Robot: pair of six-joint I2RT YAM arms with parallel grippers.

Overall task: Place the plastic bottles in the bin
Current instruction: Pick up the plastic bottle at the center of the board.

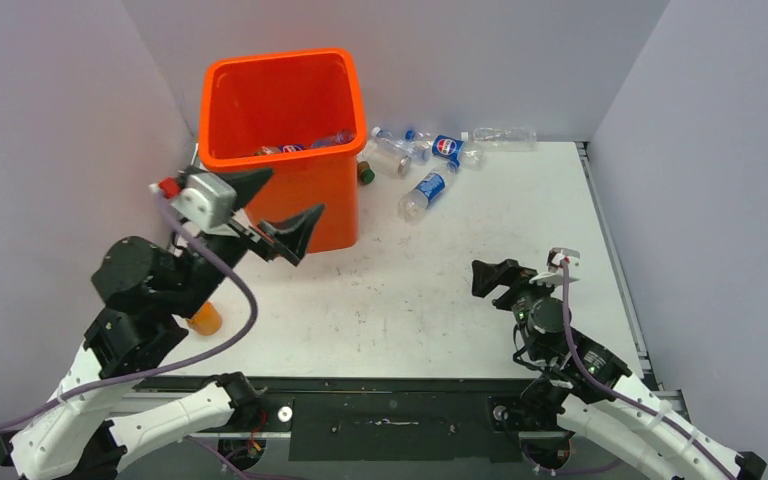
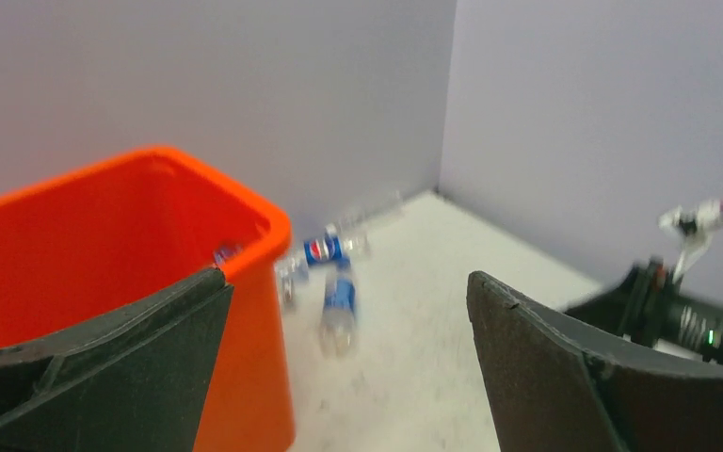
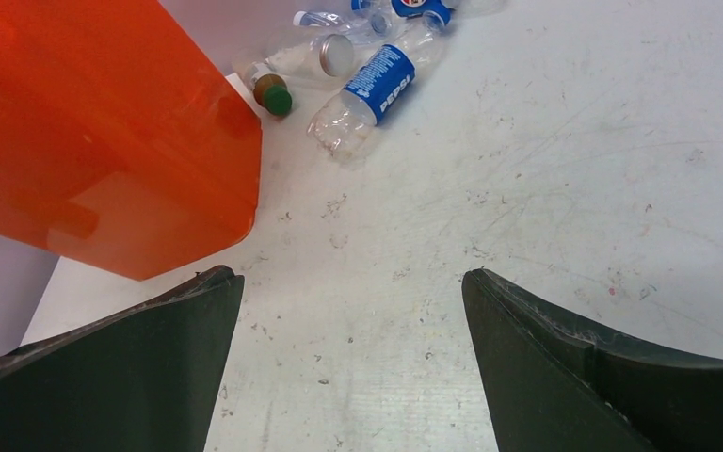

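The orange bin [image 1: 280, 110] stands at the back left, with several bottles [image 1: 305, 146] inside it. Several clear bottles lie to its right: one with a blue label [image 1: 427, 191], a cluster [image 1: 410, 148] by the back wall, and a clear one [image 1: 505, 136] further right. A squat orange bottle [image 1: 203, 319] stands beside my left arm. My left gripper [image 1: 285, 205] is open and empty, raised just in front of the bin's near wall [image 2: 245, 358]. My right gripper [image 1: 493, 277] is open and empty, raised over the table, well short of the blue-label bottle [image 3: 372, 89].
Grey walls close in the back and both sides. A green-capped bottle [image 3: 271, 94] lies against the bin's right corner [image 3: 235, 151]. The table's right edge [image 1: 610, 250] has a metal rail.
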